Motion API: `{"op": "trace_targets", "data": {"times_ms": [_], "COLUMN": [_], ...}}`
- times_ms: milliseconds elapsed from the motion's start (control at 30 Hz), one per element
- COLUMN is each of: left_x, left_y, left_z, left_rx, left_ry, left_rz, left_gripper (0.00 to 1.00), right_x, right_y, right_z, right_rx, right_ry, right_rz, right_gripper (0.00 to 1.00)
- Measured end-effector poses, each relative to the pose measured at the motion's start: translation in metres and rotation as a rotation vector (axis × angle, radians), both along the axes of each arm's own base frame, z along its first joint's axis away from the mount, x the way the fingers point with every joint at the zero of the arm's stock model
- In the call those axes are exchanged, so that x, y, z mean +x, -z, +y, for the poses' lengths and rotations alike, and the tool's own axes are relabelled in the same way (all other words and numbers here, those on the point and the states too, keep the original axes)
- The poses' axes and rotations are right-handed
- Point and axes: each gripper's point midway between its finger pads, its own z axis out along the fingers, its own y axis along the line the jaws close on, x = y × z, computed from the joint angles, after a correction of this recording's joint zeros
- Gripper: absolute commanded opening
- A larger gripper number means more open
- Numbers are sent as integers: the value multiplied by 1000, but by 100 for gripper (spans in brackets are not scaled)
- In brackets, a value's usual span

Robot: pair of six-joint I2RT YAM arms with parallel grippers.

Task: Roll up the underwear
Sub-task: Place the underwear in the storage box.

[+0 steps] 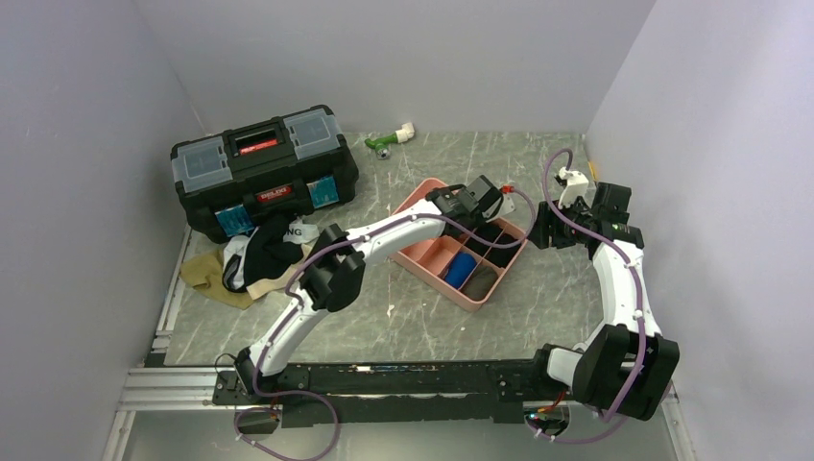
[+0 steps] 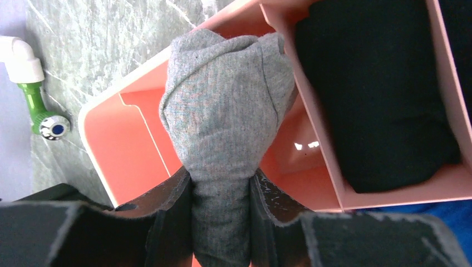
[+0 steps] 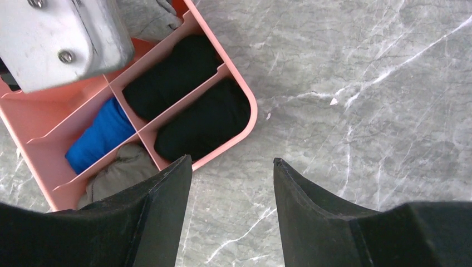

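1. Left wrist view: the left gripper (image 2: pixel 221 194) is seen clamped on a grey underwear roll (image 2: pixel 225 111). The roll is pinched at one end between the two fingers, and its free bulk bulges beyond the tips.
2. The roll is held over an unfilled compartment at the far end of the pink tray (image 2: pixel 106 142). Whether the cloth touches the compartment floor cannot be told. A black roll (image 2: pixel 378 94) is lodged in the neighbouring compartment.
3. The right gripper (image 3: pixel 231 172) is spread apart with nothing between its fingers. It is held over the bare table (image 3: pixel 362 111), just beside the tray's right corner. A blue roll (image 3: pixel 100 133) is seen in a nearer compartment.
4. A pile of unrolled underwear (image 1: pixel 251 261) is heaped at the left of the table, just near of the toolbox (image 1: pixel 264 168).
5. The cloth is judged light, soft and limp, not fragile, and unlikely to slip in the fingers. A roll is expected to spring loose if let go before the compartment walls hold it. Each roll is best taken across its thickness, so that all layers are pinched together.
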Motion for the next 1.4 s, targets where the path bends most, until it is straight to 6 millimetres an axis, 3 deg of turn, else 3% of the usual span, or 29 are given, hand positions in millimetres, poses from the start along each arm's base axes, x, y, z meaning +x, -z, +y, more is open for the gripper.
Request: {"op": "trace_targets", "data": {"times_ms": [333, 600, 1167, 1400], "left_x": [-16, -17, -16, -17], "left_y": [0, 0, 10, 10], "left_z": [-8, -9, -11, -13], "left_rx": [80, 89, -111, -166], "left_ry": [51, 55, -41, -64], "left_rz": [-42, -34, 167, 223], "left_gripper": [0, 0, 0, 0], "right_x": [-1, -1, -7, -6], "right_y": [3, 5, 13, 33], "right_z": [3, 2, 7, 11], "right_rx": [17, 22, 52, 102], "right_ry": [-14, -14, -32, -47], "right_rz": [13, 20, 63, 138], "right_gripper": [58, 58, 58, 55]}}
